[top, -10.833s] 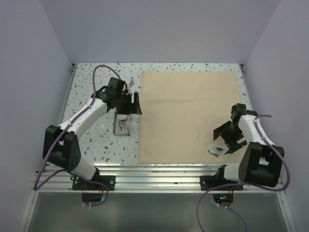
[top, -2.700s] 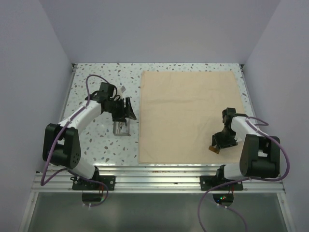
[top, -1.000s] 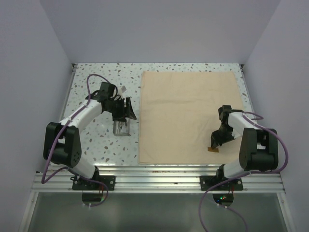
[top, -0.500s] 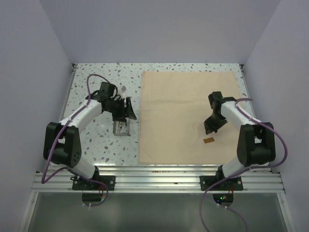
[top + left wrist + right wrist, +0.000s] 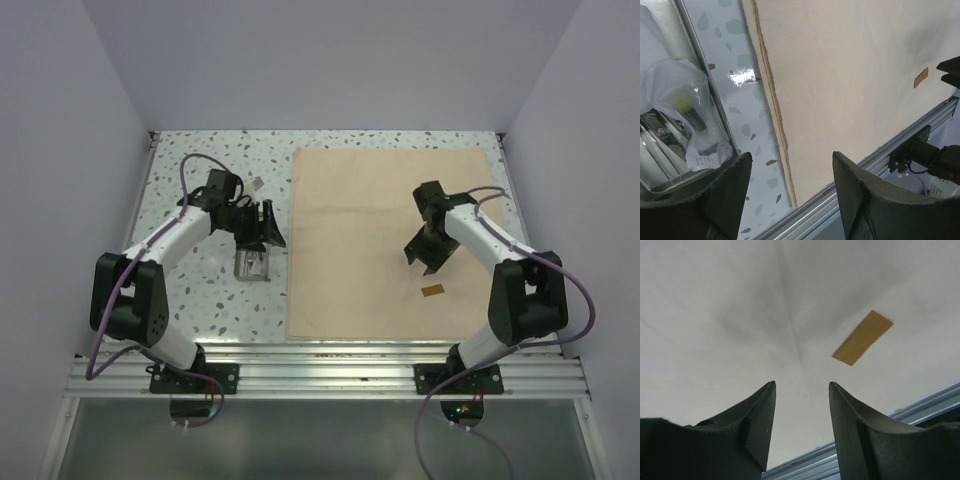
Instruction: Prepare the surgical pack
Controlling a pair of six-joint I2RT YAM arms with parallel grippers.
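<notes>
Left arm (image 5: 175, 238) and right arm (image 5: 480, 236) match — white shells, black joints, a looping purple cable (image 5: 184, 172) each — ending in dark wedge-shaped fingers (image 5: 757, 430).

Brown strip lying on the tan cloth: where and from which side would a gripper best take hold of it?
Probably straight from above, pinching across its narrow width near the middle. The brown strip lies flat on the cloth. It is thin and has no raised edge, so a sideways approach would likely find nothing to catch.
</notes>
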